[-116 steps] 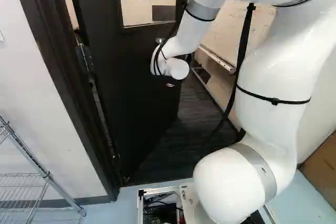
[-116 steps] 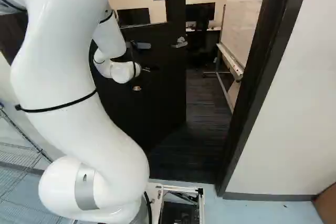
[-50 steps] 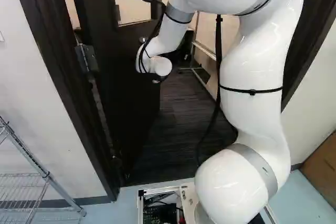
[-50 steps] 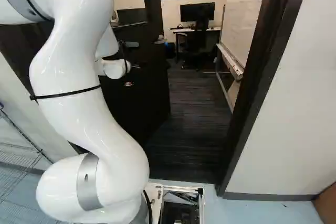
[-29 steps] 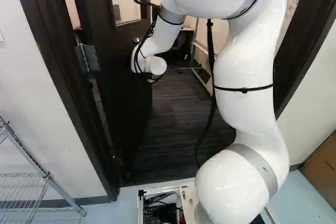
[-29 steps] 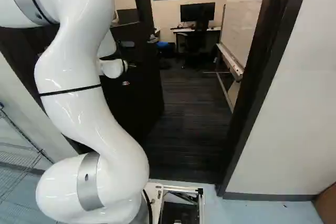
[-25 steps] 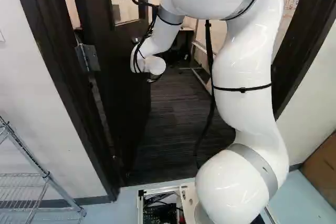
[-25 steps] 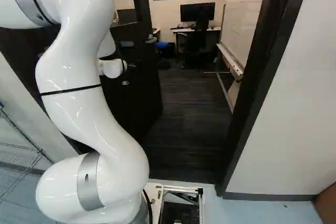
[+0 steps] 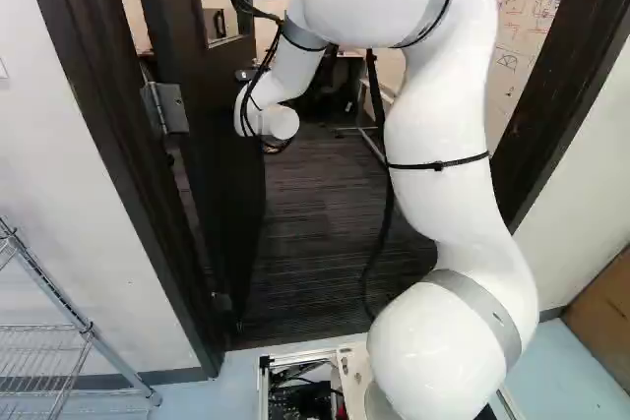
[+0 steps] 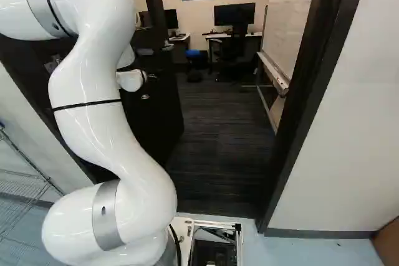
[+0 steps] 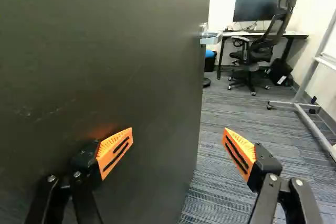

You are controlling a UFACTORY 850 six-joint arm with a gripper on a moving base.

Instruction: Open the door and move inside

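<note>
Door [image 11: 115,51] swung wider inward, arm [image 9: 433,120] following; base unmoved. Gripper [image 11: 178,136] jaws spread: door ahead of 1 jaw, edge between both, carpet [image 11: 218,192] beyond the other. Entry likely soon passable.

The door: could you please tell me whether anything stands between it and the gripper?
Nothing visible does: the wrist view shows the open gripper with one finger close before the door and the other out past the door's free edge.

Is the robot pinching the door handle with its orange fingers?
No, the gripper is open, and the handle is ahead of it, at the edge of the door.
</note>
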